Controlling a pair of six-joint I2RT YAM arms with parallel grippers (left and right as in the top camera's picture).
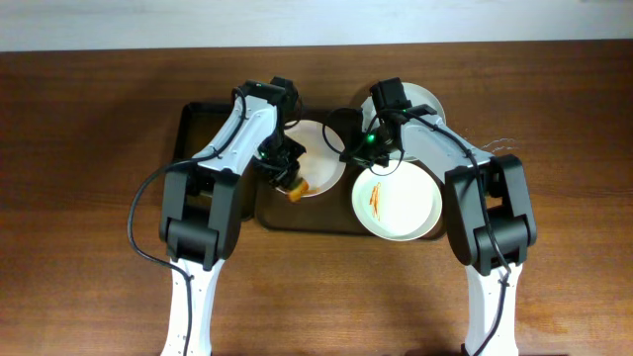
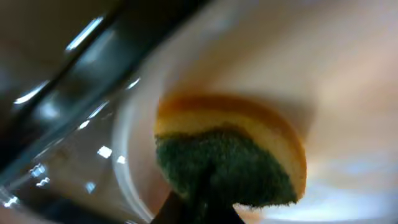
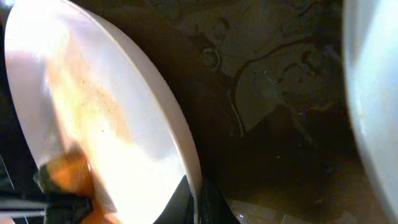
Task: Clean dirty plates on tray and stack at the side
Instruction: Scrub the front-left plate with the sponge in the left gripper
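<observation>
Left tool (image 1: pixel 284 170) clamping sponge (image 2: pixel 230 162), pressing it against tilted plate (image 1: pixel 321 158); right tool (image 1: pixel 353 150) pinching that plate's rim over tray (image 1: pixel 198 124) on bench (image 1: pixel 79 198)

**Plates, sponge and tray: where everything sits**

The dark tray (image 1: pixel 198 124) is mid-tabletop (image 1: pixel 89 198). A white plate (image 1: pixel 321 148) is on its left half, with an orangey smear across its face in the right wrist view. A yellow sponge (image 1: pixel 296 188), green scrubby side showing, is pressed on that plate's lower-left rim. A streaked plate (image 1: pixel 410 213) with orange marks overlaps the tray's right edge. Back plate (image 1: pixel 427 97) sits behind it, mostly hidden.
</observation>
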